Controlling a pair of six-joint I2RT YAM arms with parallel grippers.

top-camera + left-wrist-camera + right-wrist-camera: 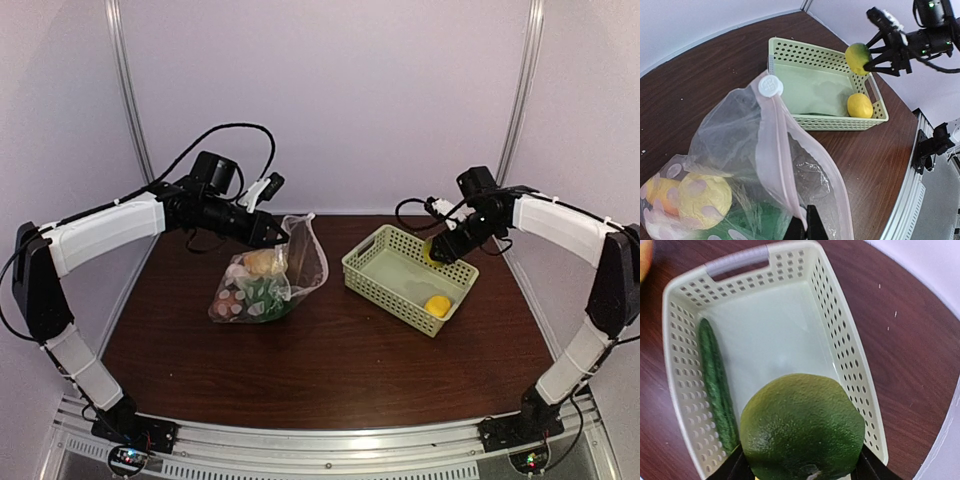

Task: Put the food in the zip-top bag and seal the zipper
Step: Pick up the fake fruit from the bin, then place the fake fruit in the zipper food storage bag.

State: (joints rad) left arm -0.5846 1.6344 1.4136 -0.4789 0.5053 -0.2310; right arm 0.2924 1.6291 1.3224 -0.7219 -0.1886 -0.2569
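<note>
The basket (pixel 385 295) is pale green, perforated. The bag (pixel 730 125) is clear with whitish dots, its zipper (pixel 775 145) pink. The lemon (pixel 860 105) is yellow, the round fruit (pixel 802 425) yellow-green, the cucumber (pixel 715 385) dark green.

left claw (pixel 806 226): pinching zipper (pixel 776 150) of zip-top bag (pixel 730 135) | right claw (pixel 868 56): holds yellow-green fruit (pixel 856 58) over basket (pixel 805 47) | lemon (pixel 860 105) in basket
</note>
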